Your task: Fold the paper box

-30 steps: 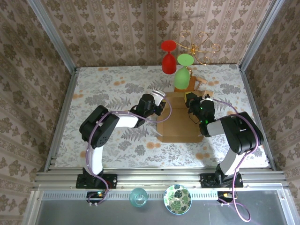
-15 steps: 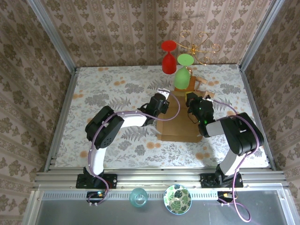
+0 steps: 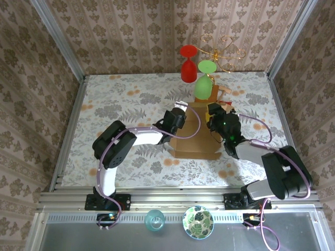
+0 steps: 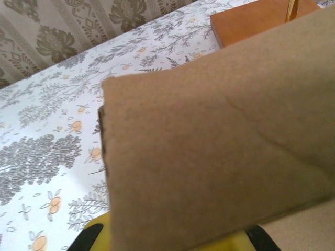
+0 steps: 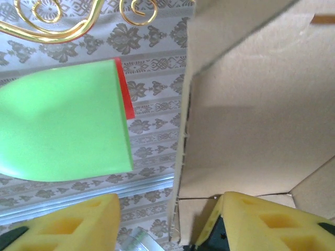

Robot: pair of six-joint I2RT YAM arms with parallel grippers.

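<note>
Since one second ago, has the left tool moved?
Yes, the left tool shifted right, toward the green wine glass, over the tan cardboard box.

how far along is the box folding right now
Partly done: the box already has raised panels rather than lying flat. In hand: the left tool is at a lifted flap on its left side, and the right tool straddles its right edge, open. Left: probably tucking the flaps and closing the top.
</note>
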